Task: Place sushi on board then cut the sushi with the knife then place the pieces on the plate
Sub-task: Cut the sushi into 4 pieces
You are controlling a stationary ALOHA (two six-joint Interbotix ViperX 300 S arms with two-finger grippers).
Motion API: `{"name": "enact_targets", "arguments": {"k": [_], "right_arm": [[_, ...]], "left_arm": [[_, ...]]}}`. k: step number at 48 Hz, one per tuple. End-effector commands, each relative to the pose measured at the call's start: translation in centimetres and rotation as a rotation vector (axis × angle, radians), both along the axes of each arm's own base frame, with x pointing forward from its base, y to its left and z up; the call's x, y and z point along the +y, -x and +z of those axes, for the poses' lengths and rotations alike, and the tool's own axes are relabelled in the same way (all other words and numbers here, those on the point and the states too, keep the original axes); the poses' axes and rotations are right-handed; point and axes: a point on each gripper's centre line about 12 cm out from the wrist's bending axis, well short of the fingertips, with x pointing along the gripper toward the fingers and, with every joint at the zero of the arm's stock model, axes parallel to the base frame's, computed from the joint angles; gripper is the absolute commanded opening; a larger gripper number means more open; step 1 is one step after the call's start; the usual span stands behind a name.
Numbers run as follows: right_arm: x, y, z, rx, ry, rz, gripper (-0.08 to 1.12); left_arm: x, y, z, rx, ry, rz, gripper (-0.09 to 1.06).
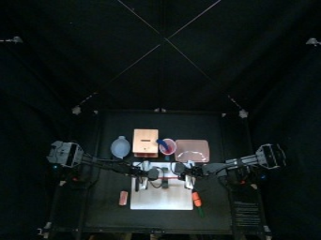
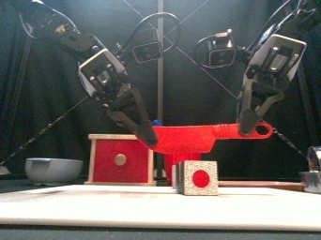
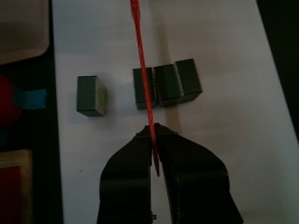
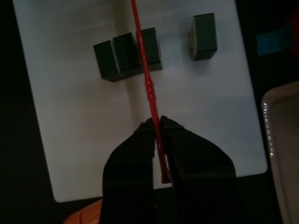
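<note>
Both grippers hold a red toy knife (image 2: 189, 141) level above the white cutting board (image 2: 75, 202). My left gripper (image 2: 149, 141) is shut on its blade end and my right gripper (image 2: 257, 128) is shut on its handle end. In the left wrist view the knife (image 3: 140, 61) shows edge-on as a thin line over a cluster of dark green sushi blocks (image 3: 173, 83), with one block (image 3: 90, 95) lying apart. The right wrist view shows the same knife (image 4: 145, 70), cluster (image 4: 121, 55) and lone block (image 4: 205, 35). From the front, one sushi end (image 2: 197, 176) stands under the blade.
Behind the board stand the wooden box with the red drawer front (image 2: 122, 159), the blue-grey bowl (image 2: 53, 169) to its left, the red cup (image 1: 170, 147) and the pink tray (image 1: 192, 150) at the back right. A small orange thing (image 1: 197, 200) lies by the board's right edge.
</note>
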Motion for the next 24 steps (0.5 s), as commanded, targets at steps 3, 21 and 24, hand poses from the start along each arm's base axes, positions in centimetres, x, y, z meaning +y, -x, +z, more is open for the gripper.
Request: {"name": "enact_targets", "arguments": {"k": [3, 21, 24], "right_arm": [[0.2, 0.2, 0.5, -0.008, -0.019, -0.011, 0.39], [0.0, 0.6, 0.0, 0.006, -0.018, -0.017, 0.39], [0.0, 0.6, -0.1, 0.011, -0.017, -0.017, 0.39]], "left_arm": [[-1.1, 0.0, 0.0, 0.009, 0.030, -0.001, 0.42], [-0.8, -0.1, -0.8, 0.029, 0.031, 0.010, 0.42], [-0.8, 0.0, -1.0, 0.035, 0.029, 0.009, 0.42]]}}
